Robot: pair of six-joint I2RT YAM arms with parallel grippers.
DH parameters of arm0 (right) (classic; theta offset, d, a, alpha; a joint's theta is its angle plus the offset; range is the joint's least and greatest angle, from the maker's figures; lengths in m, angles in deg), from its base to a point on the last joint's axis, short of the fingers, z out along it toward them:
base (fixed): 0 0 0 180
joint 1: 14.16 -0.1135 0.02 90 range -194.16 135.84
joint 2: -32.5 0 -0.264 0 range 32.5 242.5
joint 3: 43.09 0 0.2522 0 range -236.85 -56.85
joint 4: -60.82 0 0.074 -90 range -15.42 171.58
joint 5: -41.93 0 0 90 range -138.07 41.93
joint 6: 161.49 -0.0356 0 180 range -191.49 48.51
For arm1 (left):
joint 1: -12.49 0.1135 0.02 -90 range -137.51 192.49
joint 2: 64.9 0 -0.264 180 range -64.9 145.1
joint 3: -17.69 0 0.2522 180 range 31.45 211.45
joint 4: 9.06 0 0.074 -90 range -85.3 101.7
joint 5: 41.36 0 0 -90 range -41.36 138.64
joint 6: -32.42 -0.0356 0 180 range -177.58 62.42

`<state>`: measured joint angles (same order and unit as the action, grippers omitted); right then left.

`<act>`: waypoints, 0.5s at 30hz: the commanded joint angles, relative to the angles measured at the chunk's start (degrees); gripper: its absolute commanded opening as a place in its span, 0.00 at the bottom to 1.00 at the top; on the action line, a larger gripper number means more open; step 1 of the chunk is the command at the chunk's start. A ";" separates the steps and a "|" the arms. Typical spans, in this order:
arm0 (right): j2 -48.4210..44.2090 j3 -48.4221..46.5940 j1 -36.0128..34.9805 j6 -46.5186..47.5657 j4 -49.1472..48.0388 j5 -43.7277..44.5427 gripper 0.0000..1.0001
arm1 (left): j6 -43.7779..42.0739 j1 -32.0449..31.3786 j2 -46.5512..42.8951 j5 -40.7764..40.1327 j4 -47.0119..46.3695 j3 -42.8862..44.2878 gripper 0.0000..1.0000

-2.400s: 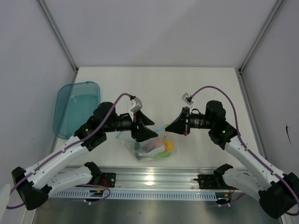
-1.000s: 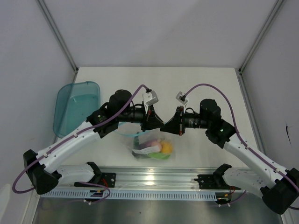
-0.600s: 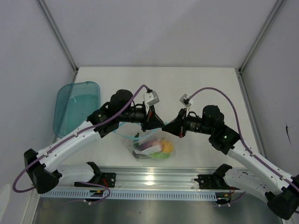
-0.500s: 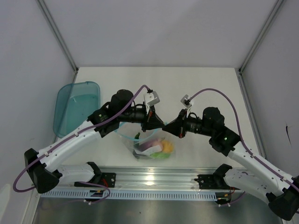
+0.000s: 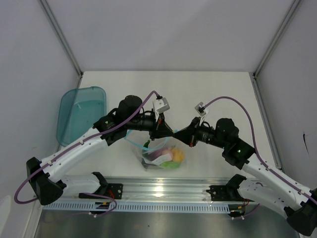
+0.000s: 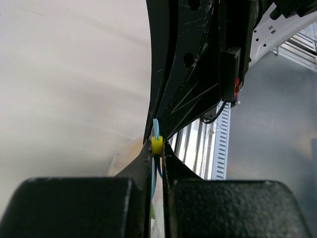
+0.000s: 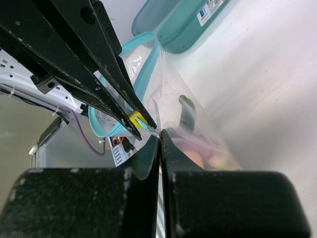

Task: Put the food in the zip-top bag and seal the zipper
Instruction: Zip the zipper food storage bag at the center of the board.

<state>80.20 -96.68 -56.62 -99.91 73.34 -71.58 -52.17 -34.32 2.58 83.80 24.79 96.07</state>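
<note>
White tabletop (image 5: 198,89), grey booth walls (image 5: 163,34): a small clear floppy zip-top bag (image 5: 143,151) sits near the front edge, held at its mouth.
On the light blue zipper strip (image 7: 146,67), the left gripper (image 6: 157,149) pinches shut on the yellow slider tab (image 6: 157,144); the right gripper (image 7: 159,140) clamps the strip's end just beside it. Colourful toy foods (image 5: 173,156) sit inside.

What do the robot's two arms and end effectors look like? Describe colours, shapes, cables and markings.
Both the left arm and right arm have white tubular links with bulky black joints. A purple cable loops along each to a small pale camera box at the wrist. The left end effector and right end effector each have two flat, black, tapering fingers.
</note>
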 commanded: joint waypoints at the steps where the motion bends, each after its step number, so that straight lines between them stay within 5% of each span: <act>1: -2.52 0.46 0.80 -1.28 -5.09 5.84 0.00 | -1.36 -0.04 -0.77 2.55 4.42 0.77 0.01; 8: -2.44 1.78 1.15 -2.87 -6.76 4.01 0.00 | -3.56 -0.04 -1.39 2.55 7.50 1.21 0.00; 15: 5.63 -4.72 2.03 6.09 3.05 -13.14 0.02 | -5.23 0.22 0.45 6.76 9.78 8.13 0.01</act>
<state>83.17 -97.32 -55.00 -99.76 71.99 -78.94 -55.95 -34.17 2.76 85.33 31.92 98.76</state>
